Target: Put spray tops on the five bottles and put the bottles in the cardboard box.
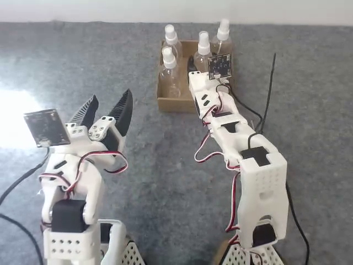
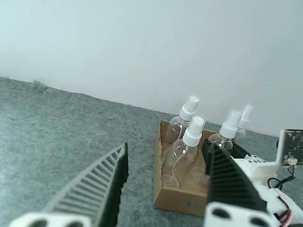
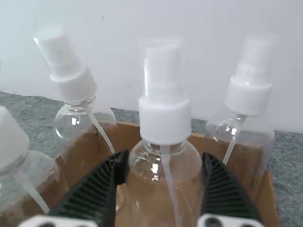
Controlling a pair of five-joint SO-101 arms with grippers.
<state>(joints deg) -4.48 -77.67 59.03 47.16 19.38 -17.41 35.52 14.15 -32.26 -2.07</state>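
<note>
The cardboard box point(image 1: 165, 104) stands at the far middle of the table with several clear bottles in it, each with a white spray top. My right gripper point(image 1: 194, 66) reaches into the box. In the right wrist view the right gripper point(image 3: 165, 189) is shut on an upright capped bottle point(image 3: 164, 151), with one finger against each side. Other capped bottles point(image 3: 71, 80) point(image 3: 250, 90) stand behind it along the box wall point(image 3: 118, 132). My left gripper point(image 1: 110, 98) hangs open above the table at the near left, well short of the box point(image 2: 175, 201), with nothing between its fingers point(image 2: 102, 187).
Grey carpet-like table surface point(image 1: 138, 165) stretches between the arms and around the box. A white wall runs just behind the box. Black cables point(image 1: 270, 88) trail beside the right arm point(image 1: 242, 143).
</note>
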